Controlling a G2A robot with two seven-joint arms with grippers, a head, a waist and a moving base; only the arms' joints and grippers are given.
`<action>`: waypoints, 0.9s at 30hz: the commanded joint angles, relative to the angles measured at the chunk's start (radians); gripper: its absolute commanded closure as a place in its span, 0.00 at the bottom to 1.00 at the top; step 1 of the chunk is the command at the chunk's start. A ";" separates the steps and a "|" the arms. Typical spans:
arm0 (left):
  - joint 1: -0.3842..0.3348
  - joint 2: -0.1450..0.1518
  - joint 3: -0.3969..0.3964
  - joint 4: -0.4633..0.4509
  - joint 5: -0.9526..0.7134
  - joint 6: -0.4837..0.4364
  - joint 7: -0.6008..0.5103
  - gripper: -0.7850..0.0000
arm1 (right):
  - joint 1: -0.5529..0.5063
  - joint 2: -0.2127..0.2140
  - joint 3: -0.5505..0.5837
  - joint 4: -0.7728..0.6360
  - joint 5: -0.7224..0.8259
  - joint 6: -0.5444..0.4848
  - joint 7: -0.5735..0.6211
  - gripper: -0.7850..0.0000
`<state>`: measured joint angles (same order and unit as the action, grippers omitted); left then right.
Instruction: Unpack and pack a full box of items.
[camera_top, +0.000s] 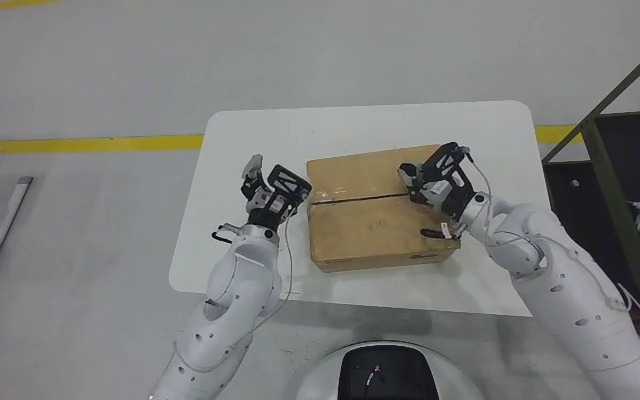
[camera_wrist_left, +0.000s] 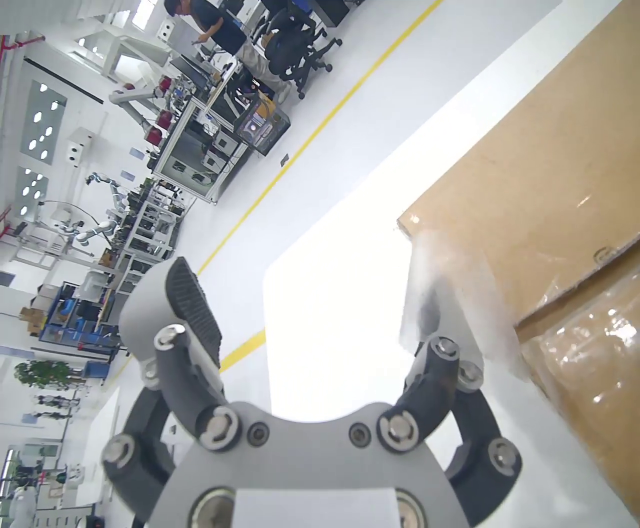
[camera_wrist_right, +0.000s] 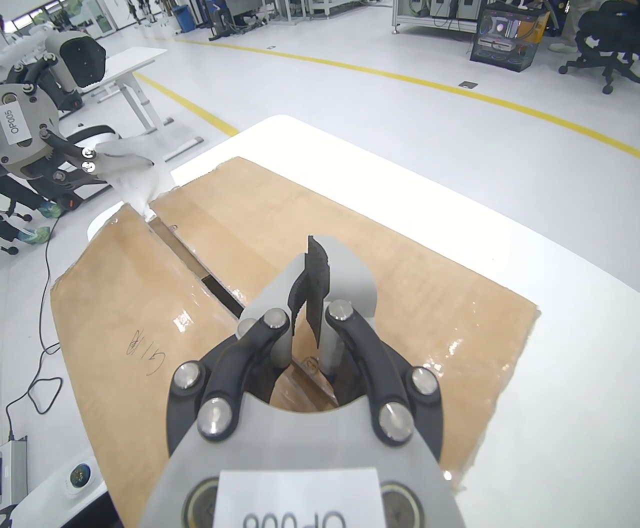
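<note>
A closed cardboard box (camera_top: 375, 215) lies in the middle of the white table (camera_top: 260, 140), its two top flaps meeting at a seam with a narrow dark gap (camera_wrist_right: 220, 290). My left gripper (camera_top: 270, 185) is at the box's left end, open (camera_wrist_left: 320, 300). A strip of clear tape (camera_wrist_left: 450, 285) peeled off the box (camera_wrist_left: 550, 175) clings to one of its fingers. My right gripper (camera_top: 435, 178) hovers just above the seam near the box's right end, shut with nothing held (camera_wrist_right: 315, 270). From there the tape (camera_wrist_right: 132, 185) hangs at the box's (camera_wrist_right: 400, 300) far end.
Bare table (camera_wrist_right: 400, 175) surrounds the box on all sides, widest on the left. A dark metal frame (camera_top: 600, 130) stands off the table's right side. A yellow line (camera_top: 100, 143) runs along the floor.
</note>
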<state>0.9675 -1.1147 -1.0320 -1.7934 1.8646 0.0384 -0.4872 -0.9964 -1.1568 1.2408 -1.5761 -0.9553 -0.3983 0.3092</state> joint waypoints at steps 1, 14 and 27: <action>-0.012 -0.007 0.005 0.003 -0.009 0.003 0.003 0.00 | -0.002 0.001 0.008 -0.006 0.003 0.001 -0.001 1.00; -0.080 -0.046 0.065 0.008 -0.015 -0.053 0.028 0.00 | -0.028 0.011 0.118 -0.072 0.057 0.057 -0.006 1.00; -0.167 -0.104 0.204 0.041 0.020 -0.121 0.027 0.00 | -0.143 0.030 0.280 -0.128 0.119 0.104 -0.008 1.00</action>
<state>0.8064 -1.2140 -0.8416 -1.7562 1.8839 -0.0755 -0.4606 -1.1313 -1.1278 1.5104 -1.7001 -0.8401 -0.2970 0.3027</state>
